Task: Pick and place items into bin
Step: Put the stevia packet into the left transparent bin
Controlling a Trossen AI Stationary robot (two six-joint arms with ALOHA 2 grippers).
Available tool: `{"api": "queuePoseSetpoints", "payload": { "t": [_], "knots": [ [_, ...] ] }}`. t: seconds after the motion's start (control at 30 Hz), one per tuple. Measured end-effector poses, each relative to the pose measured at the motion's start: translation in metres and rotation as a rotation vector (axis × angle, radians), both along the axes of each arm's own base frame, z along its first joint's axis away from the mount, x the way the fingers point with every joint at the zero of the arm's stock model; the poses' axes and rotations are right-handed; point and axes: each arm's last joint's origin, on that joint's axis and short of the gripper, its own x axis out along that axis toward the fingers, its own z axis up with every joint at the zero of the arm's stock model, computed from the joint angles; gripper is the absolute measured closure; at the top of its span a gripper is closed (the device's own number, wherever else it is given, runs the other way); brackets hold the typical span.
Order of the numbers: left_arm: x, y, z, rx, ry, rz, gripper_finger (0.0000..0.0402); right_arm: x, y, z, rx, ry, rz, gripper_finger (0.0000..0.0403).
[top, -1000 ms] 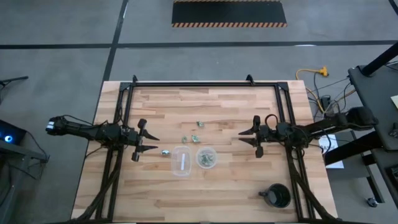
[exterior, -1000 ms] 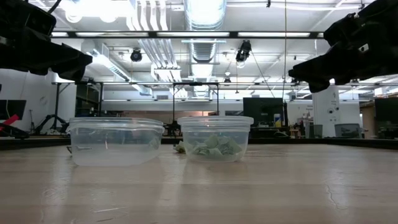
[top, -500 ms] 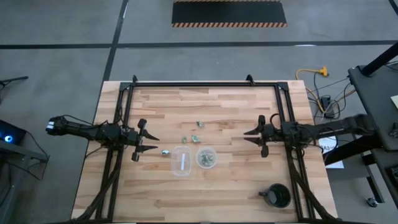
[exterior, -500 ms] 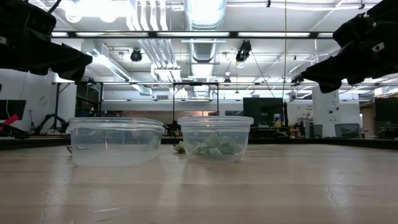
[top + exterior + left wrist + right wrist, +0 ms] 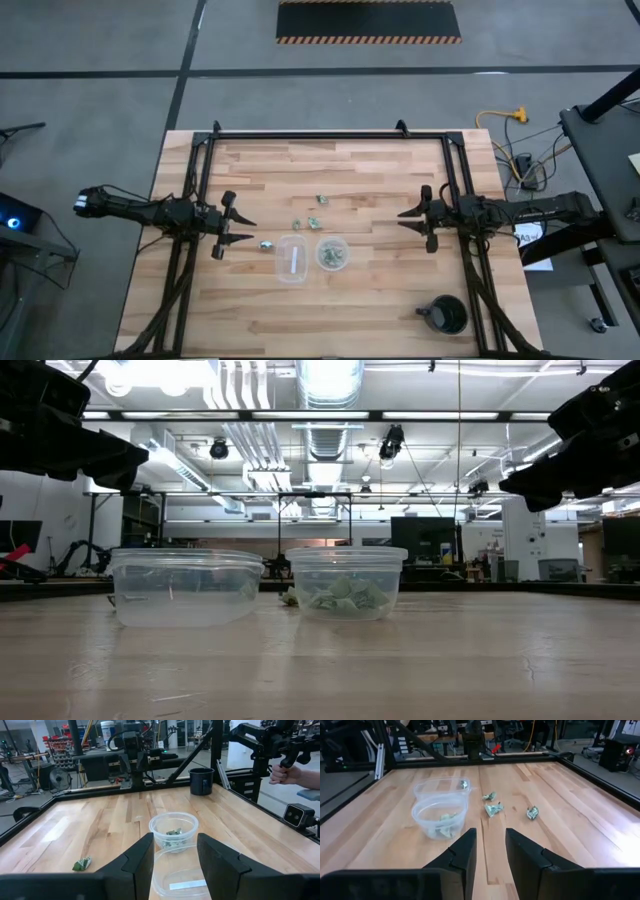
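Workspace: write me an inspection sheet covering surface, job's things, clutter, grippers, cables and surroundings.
Surface: wooden table, framed by black rails.
Job's things: loose green pieces lie on the wood beside two clear cups; round cup holds green pieces; the other cup holds a pale strip.
Clutter: black mug near the table's right front corner.
Grippers: left gripper over the table's left side, jaws open, empty; right gripper over the right side, jaws open, empty.
Cables: yellow cable on the floor beyond the right rear corner.
Surroundings: striped floor mat; a person's hand on equipment beyond the table.
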Motion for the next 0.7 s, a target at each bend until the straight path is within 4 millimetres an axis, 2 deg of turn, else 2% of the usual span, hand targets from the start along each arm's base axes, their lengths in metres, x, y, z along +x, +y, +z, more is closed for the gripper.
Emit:
{"api": "queuePoseSetpoints", "payload": {
  "t": [0.3,0.7],
  "knots": [
    [0.0000,0.0000,0.0000,0.000,0.000,0.000,0.0267,-0.0047,-0.0002,0.0048,-0.009,-0.053,0.008,0.0319],
    [0.0000,0.0000,0.0000,0.000,0.000,0.000,0.0267,-0.0012,0.0002,-0.0015,-0.027,0.020,0.013,0.0323]
  ]
}}
